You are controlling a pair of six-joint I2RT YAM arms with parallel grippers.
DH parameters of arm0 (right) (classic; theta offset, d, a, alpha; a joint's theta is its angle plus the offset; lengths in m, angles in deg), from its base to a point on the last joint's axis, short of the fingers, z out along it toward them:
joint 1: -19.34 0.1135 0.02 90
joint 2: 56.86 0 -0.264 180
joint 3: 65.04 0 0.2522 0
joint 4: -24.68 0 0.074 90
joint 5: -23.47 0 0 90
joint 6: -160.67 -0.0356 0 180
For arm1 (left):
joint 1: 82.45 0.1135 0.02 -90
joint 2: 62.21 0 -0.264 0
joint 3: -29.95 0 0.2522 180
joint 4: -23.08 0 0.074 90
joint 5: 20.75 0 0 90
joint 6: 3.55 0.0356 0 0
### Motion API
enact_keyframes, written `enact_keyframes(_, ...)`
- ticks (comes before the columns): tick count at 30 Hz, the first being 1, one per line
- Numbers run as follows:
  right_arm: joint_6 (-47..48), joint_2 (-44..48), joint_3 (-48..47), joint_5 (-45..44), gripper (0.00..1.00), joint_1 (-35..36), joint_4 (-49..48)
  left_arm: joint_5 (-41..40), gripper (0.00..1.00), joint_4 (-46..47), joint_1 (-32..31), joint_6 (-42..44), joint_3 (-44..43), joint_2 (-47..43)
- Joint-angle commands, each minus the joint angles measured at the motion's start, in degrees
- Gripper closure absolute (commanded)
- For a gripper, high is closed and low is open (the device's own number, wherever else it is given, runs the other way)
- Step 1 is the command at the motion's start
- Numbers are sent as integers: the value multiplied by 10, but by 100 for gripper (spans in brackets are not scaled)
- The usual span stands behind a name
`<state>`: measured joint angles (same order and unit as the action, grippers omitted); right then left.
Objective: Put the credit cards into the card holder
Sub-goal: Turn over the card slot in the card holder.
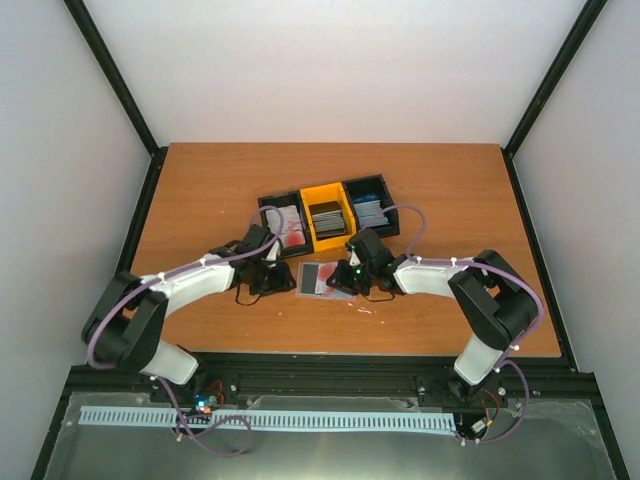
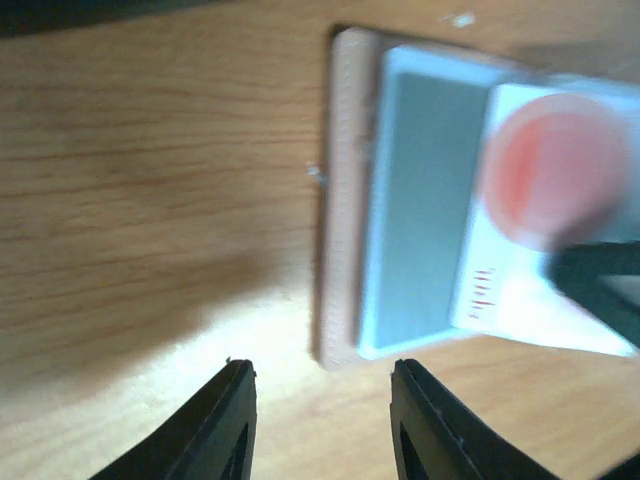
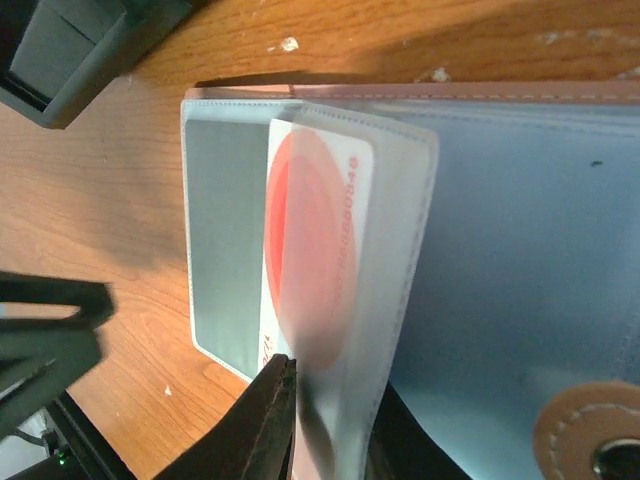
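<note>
Wood table (image 1: 200, 200), brown top, carries the whole set-up.

Count:
- 1 tray (image 1: 262, 215) w/ 3 compartments. The L one is black and holds white/red cards (image 1: 290, 225). The mid one is yellow and holds dark cards (image 1: 328, 218). The R one is black and holds blue cards (image 1: 370, 210). No. of cards per stack can't be read.
- 1 card holder (image 1: 318, 278), lying open and flat just on the near side of the tray, between the 2 grippers. It has a pink outer edge and a pale blue inside.
- 2 cards seen in the holder. 1 grey card (image 3: 225, 230) sits flat in the end pocket. 1 red-blotched card (image 3: 315, 220) is partway under the clear sleeve (image 3: 405, 250), overlapping the grey one.

Arms: both reach fwd from the bases and bend inward, wrists low over the table.
- Left gripper (image 2: 320, 420) is just beside the holder's L edge. Its jaws stand apart w/ nothing between them, only bare wood below.
- Right gripper (image 3: 330, 410) is at the holder's R part. Its jaws are closed on the lower edge of the red-blotched card. Whether the sleeve is pinched too can't be told.

Obscured / unclear:
- Left wrist view is soft. A dark bar (image 2: 600, 290) crosses the card's corner and isn't identifiable.
- A brown snap tab (image 3: 590, 440) is cut off at the frame edge.
- The card's lower end blurs out near the fingers.
</note>
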<state>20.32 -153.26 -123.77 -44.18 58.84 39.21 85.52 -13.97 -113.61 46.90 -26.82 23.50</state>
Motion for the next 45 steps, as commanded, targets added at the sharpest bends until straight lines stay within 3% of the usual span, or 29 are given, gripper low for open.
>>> enact_keyframes(1, 6, 2, 16, 9, 84, -8, -26, 46, 62, 13, -3, -2, -1, -72)
enact_keyframes(6, 7, 1, 21, 15, 78, -9, -36, 121, 64, 73, -3, 5, -5, -58)
enact_keyframes(17, -1, 4, 49, 38, 60, -17, -95, 167, 61, 136, -3, 7, -34, 63)
enact_keyframes(24, -15, 4, 68, 51, 57, -23, -131, 168, 73, 135, -3, 3, -63, 90)
enact_keyframes(33, -21, 8, 78, 50, 52, -27, -143, 156, 74, 115, -2, -34, -74, 147)
enact_keyframes(45, -30, 5, 98, 61, 52, -27, -186, 257, 77, 159, -7, -7, -97, 196)
